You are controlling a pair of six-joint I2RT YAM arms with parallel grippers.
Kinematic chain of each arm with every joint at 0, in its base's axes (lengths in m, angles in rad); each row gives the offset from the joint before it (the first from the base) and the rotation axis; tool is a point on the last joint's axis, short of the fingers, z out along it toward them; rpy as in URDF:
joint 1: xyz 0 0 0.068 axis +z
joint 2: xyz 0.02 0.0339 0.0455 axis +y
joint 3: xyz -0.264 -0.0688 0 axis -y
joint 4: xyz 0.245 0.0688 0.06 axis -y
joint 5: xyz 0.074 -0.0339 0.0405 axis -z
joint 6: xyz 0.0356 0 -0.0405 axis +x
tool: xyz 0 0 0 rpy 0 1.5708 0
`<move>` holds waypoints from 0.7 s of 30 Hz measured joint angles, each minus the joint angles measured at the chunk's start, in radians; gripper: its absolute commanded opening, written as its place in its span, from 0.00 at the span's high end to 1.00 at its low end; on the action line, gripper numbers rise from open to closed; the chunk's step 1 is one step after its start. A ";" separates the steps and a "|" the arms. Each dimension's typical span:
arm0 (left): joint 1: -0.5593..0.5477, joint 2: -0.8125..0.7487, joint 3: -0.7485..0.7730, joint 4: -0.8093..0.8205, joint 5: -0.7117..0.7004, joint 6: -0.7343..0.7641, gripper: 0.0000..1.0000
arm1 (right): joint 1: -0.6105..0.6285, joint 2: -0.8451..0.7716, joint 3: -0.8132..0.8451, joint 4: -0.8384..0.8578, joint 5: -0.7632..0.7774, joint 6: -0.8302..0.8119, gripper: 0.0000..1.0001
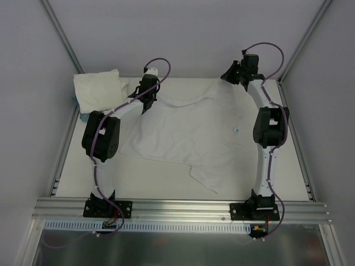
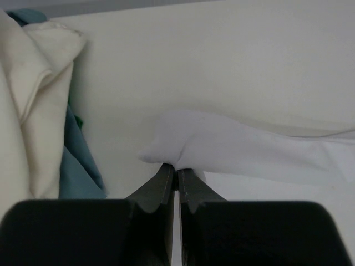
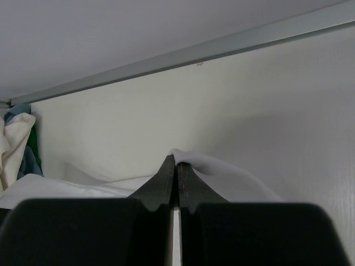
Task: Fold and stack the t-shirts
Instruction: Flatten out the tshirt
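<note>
A white t-shirt [image 1: 188, 133] lies spread and rumpled across the middle of the table. My left gripper [image 1: 145, 88] is shut on its far left edge; in the left wrist view [image 2: 176, 167] a fold of white cloth [image 2: 233, 144] bulges from the closed fingertips. My right gripper [image 1: 230, 76] is shut on the far right edge; in the right wrist view [image 3: 176, 159] the cloth [image 3: 222, 169] drapes over the tips. A folded stack of cream-white t-shirts [image 1: 100, 90] sits at the far left corner and shows in the left wrist view [image 2: 33, 100].
A teal-blue flat item [image 2: 77, 166] lies under and beside the stack. A tiny blue speck [image 1: 236, 131] lies on the shirt near my right arm. Grey walls with metal frame rails [image 3: 194, 55] enclose the table's back and sides.
</note>
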 measured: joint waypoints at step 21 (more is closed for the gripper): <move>0.003 -0.221 -0.185 0.002 -0.209 0.031 0.01 | -0.064 -0.351 -0.395 0.002 -0.003 -0.081 0.00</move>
